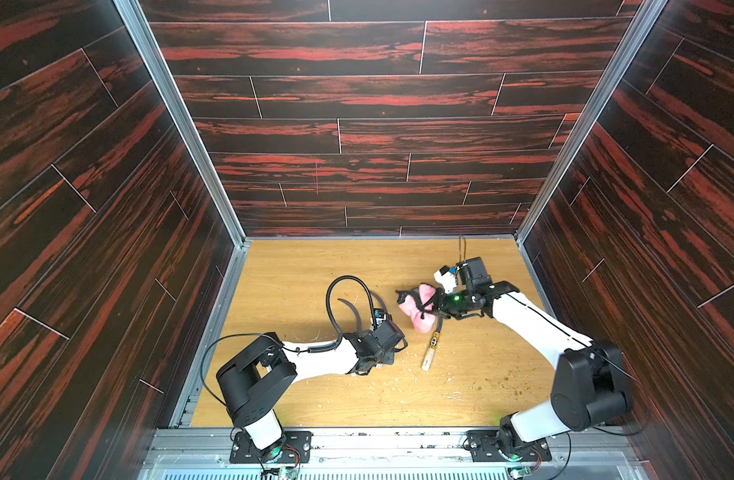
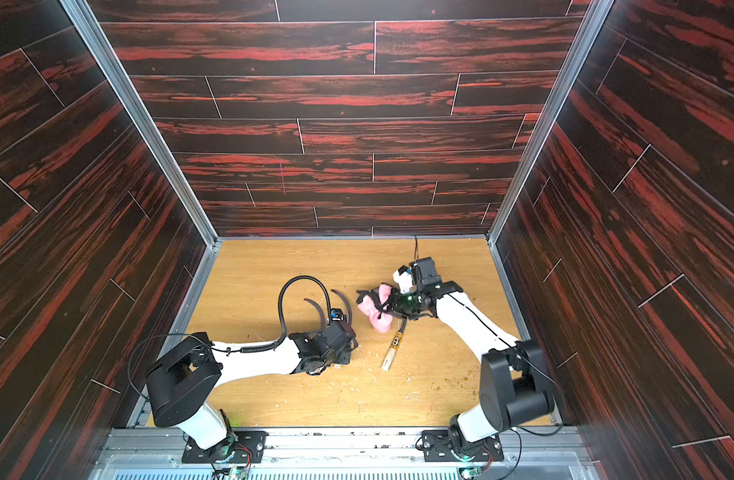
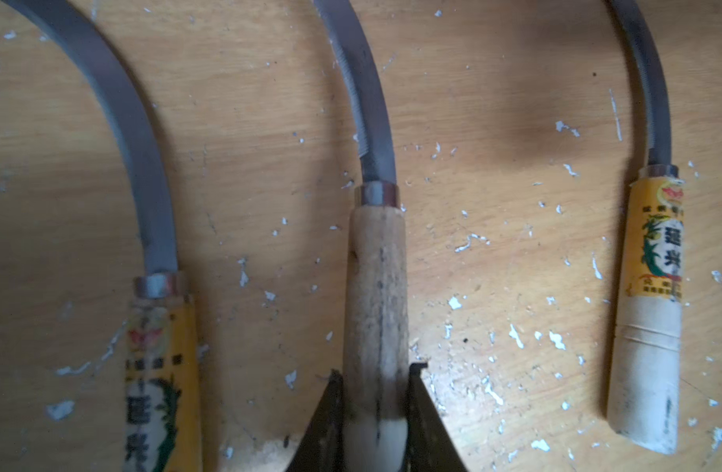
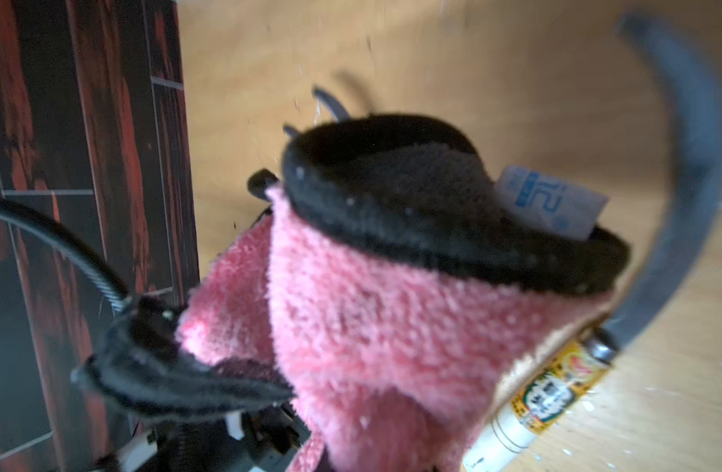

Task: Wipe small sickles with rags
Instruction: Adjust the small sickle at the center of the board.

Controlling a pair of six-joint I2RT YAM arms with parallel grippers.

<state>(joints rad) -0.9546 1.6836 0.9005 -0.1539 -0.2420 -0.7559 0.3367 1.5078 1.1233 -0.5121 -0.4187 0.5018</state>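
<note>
Two tight claws: left claw (image 3: 375, 374) around unlabelled sickle handle (image 3: 375, 286), right claw (image 1: 432, 305) around pink rag (image 1: 420, 318)

Wooden table (image 1: 299, 266), small sickles (image 3: 647, 359), pale chips (image 3: 515, 336).

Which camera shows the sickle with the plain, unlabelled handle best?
The left wrist view: the plain-handled sickle sits centred and sharp, showing handle, ferrule and toothed blade, with the left gripper shut on its handle. In both top views it is tiny, its handle hidden under the gripper. The rag fills the right wrist view.
</note>
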